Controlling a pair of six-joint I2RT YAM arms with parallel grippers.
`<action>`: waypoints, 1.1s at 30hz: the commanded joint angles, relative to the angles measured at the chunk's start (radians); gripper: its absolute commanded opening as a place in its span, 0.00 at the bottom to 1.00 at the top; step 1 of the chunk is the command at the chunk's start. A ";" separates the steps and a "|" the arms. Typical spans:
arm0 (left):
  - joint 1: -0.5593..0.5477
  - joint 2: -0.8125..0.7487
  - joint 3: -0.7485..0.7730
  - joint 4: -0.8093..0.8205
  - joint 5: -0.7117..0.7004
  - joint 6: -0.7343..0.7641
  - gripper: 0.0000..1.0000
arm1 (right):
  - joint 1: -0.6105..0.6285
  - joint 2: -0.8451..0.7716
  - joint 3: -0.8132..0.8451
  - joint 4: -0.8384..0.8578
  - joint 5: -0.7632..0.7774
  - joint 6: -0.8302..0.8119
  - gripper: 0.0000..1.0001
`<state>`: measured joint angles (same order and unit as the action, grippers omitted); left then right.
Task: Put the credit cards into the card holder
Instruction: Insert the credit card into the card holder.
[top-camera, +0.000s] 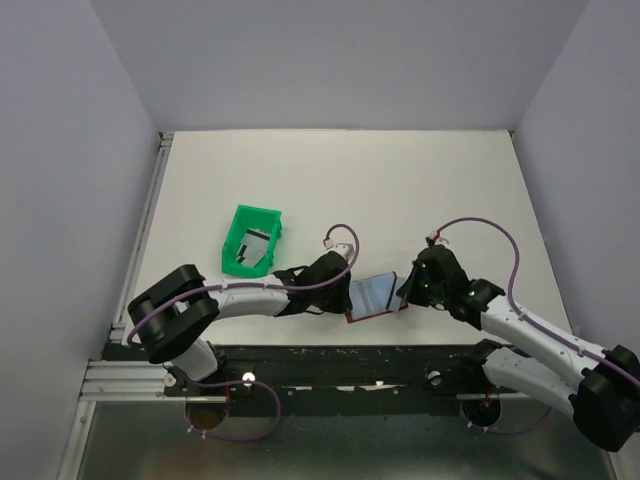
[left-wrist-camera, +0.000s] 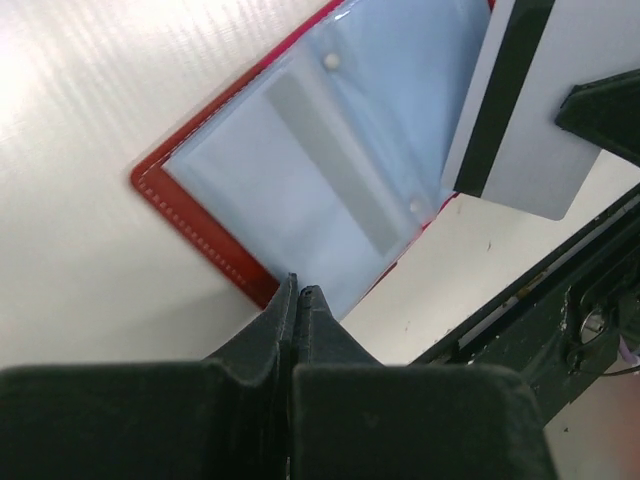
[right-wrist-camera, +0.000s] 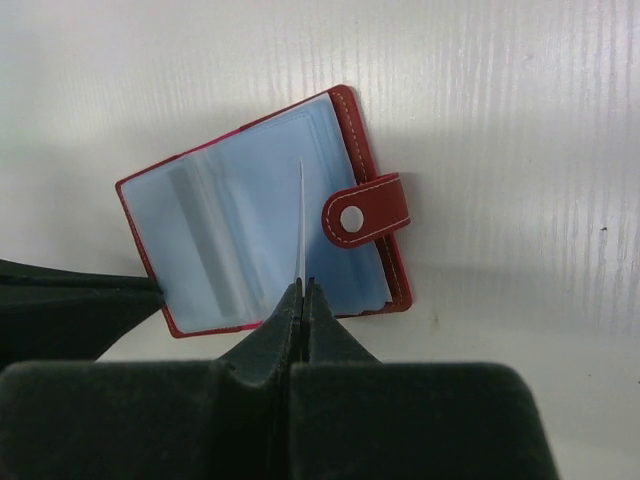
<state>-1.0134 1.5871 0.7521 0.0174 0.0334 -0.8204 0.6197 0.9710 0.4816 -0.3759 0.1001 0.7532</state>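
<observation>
The card holder (top-camera: 376, 312) lies open near the table's front edge, dark red outside and light blue inside (right-wrist-camera: 240, 240), its snap tab (right-wrist-camera: 367, 210) to the right. My right gripper (right-wrist-camera: 303, 288) is shut on a credit card (right-wrist-camera: 300, 215), seen edge-on above the open sleeves. In the left wrist view that credit card (left-wrist-camera: 520, 140) shows grey with a dark stripe. My left gripper (left-wrist-camera: 298, 292) is shut on the holder's red edge (left-wrist-camera: 215, 255). From above, the left gripper (top-camera: 350, 295) and right gripper (top-camera: 402, 290) flank the holder.
A green plastic tray (top-camera: 240, 222) stands left of the holder with more cards (top-camera: 258, 248) in it. A black rail (top-camera: 350, 355) runs along the near table edge just below the holder. Grey walls close the table on three sides.
</observation>
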 joint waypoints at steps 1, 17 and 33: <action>-0.004 -0.119 -0.057 -0.054 -0.081 -0.029 0.00 | -0.003 -0.089 -0.051 0.006 -0.048 -0.001 0.01; -0.001 -0.147 -0.123 -0.100 -0.132 -0.135 0.00 | -0.029 0.141 0.235 -0.080 -0.402 -0.316 0.05; -0.001 -0.070 -0.129 -0.028 -0.104 -0.148 0.00 | -0.201 0.365 0.315 -0.202 -0.580 -0.429 0.00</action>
<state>-1.0145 1.4769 0.6258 -0.0170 -0.0750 -0.9573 0.4309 1.2980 0.7700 -0.5095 -0.4362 0.3717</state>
